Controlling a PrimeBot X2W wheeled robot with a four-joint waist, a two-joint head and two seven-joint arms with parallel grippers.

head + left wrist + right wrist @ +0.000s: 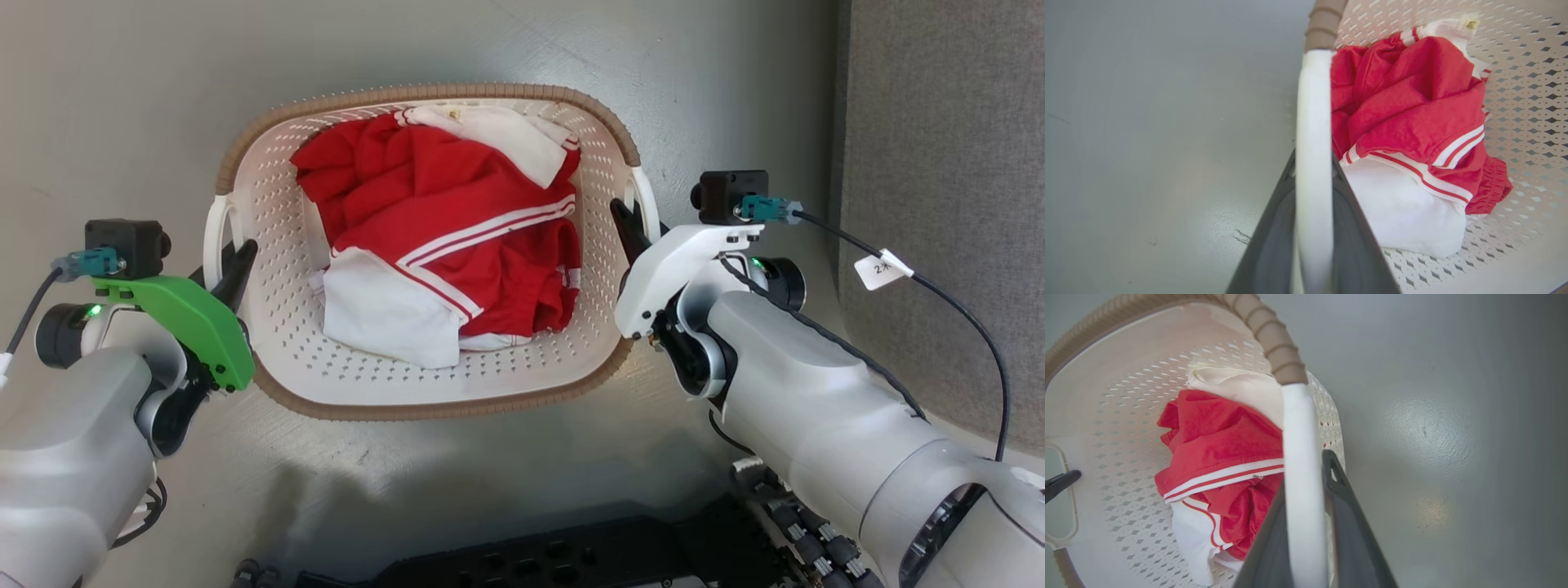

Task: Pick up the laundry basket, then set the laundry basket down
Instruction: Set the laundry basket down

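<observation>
Cream-white perforated plastic laundry basket [277, 359] is clamped by left tool [241, 257] at 9 o'clock, right tool [627, 224] at 3. Grey textured wall panel [939, 122] stands beyond.

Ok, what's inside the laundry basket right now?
Inside the laundry basket lies a crumpled heap of red-and-white clothes, with bare perforated floor showing around it. Whatever may sit beneath the heap is covered, so I cannot tell.

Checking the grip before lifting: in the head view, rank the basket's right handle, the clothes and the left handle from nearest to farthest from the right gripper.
1. The right handle, between the right gripper fingers.
2. The clothes, mid-basket.
3. The left handle, opposite side.
</observation>
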